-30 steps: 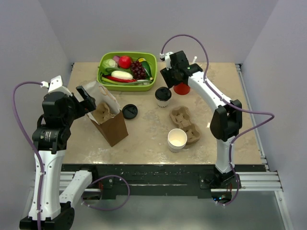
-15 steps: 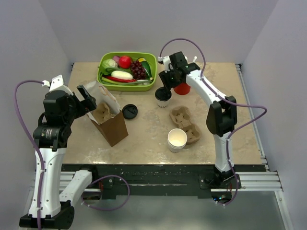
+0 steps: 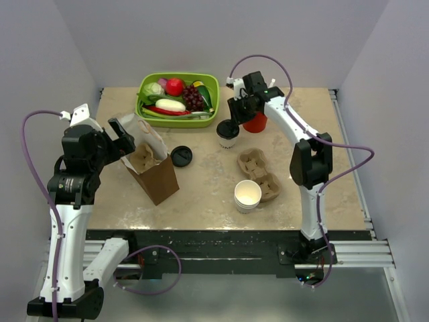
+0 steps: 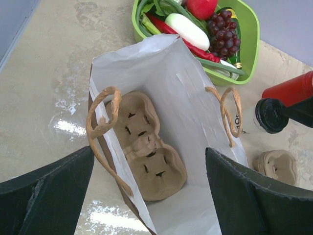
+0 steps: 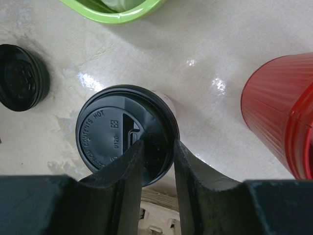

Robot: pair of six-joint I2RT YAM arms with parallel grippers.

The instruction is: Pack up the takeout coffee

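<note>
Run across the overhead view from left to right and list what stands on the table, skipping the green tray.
From the left: paper bag → loose black lid → takeout coffee → red cup.

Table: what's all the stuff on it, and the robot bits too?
takeout coffee: 1, white with black lid, back middle
red cup: 1, red, beside the coffee
loose lid: 1, black, middle
green bin: 1, green, back, full of produce
paper bag: 1, brown, left, open
cup carriers: 2, tan, one right of middle, one inside the bag
lidless cups: 1 stack, white, beside the table carrier
left arm: 1, black and white, jaws wide at the bag's mouth
right arm: 1, black and white, jaws over the coffee's lid
</note>
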